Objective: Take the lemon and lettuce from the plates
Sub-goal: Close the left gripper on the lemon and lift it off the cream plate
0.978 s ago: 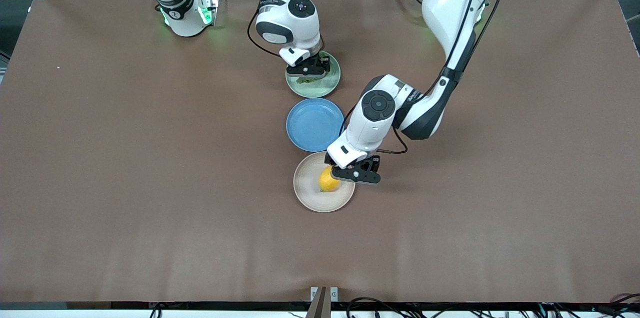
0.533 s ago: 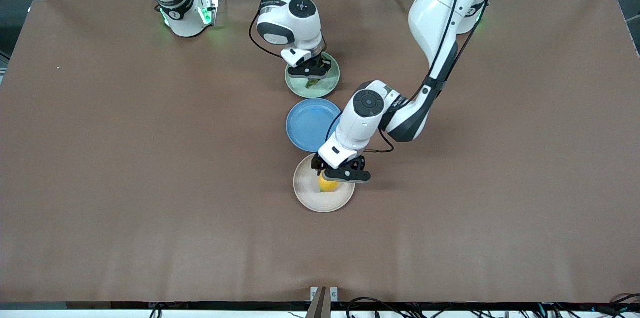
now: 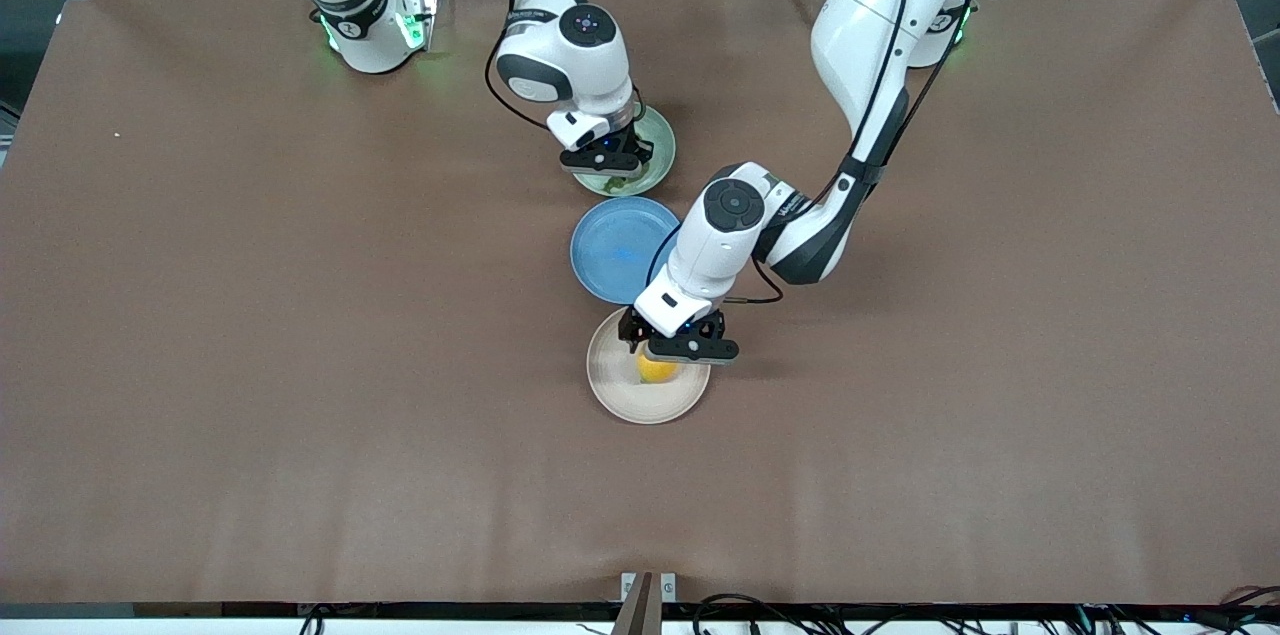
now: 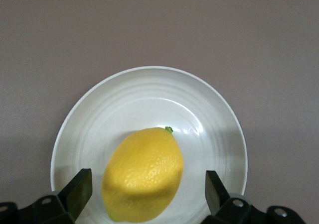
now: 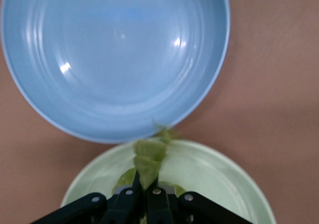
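The yellow lemon [image 3: 656,369] lies on the beige-cream plate [image 3: 615,390], the plate nearest the front camera. My left gripper [image 3: 668,361] is low over it, open, with a finger on each side of the lemon [image 4: 143,174] and a gap on both sides. The pale green plate [image 3: 658,158] lies nearest the robots' bases. My right gripper [image 3: 608,173] is over it, shut on the green lettuce leaf [image 5: 148,162], which sticks out past its fingertips above the pale green plate [image 5: 224,176].
A blue plate [image 3: 612,250] lies between the two other plates, close to both; it also fills much of the right wrist view [image 5: 114,59]. The brown table [image 3: 250,345] stretches wide on both sides of the row of plates.
My left gripper moved over the lemon and came down around it. My right gripper closed on the lettuce and shifted a little toward the blue plate with it.
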Robot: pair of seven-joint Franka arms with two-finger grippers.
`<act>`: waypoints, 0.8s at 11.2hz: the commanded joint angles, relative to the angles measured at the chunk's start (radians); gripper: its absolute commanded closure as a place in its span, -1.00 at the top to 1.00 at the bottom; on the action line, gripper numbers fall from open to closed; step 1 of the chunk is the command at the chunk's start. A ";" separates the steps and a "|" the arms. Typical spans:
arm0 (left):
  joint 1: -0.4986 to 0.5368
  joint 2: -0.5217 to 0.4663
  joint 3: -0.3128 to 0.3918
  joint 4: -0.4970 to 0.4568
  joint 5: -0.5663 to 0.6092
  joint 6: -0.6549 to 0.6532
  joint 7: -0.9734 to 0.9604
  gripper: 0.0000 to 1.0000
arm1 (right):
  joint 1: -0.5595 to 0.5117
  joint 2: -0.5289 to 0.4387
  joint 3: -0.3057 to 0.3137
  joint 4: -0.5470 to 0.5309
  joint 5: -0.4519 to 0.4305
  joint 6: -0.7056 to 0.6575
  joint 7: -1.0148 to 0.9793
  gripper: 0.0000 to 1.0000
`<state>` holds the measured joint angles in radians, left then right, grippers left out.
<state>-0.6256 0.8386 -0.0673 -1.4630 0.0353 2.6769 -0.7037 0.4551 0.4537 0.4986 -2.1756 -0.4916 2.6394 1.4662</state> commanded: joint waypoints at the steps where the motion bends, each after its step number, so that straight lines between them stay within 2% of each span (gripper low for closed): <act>1: -0.009 0.031 0.009 0.024 0.026 0.032 -0.037 1.00 | -0.036 -0.059 -0.005 -0.007 -0.016 -0.010 -0.020 -1.00; 6: -0.017 0.051 0.009 0.023 0.025 0.063 -0.101 1.00 | -0.195 -0.099 -0.022 -0.013 -0.001 -0.041 -0.246 -1.00; 7: -0.016 0.053 0.009 0.021 0.025 0.090 -0.153 -0.22 | -0.232 -0.099 -0.023 -0.013 -0.001 -0.041 -0.292 -1.00; 8: -0.016 0.051 0.009 0.021 0.025 0.092 -0.202 -0.99 | -0.272 -0.098 -0.025 -0.015 -0.001 -0.044 -0.352 -1.00; 9: -0.016 0.051 0.009 0.021 0.026 0.093 -0.207 -1.00 | -0.315 -0.096 -0.025 -0.015 -0.001 -0.062 -0.418 -1.00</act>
<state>-0.6324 0.8781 -0.0671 -1.4622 0.0353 2.7525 -0.8334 0.2211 0.3771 0.4633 -2.1750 -0.4914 2.6041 1.1633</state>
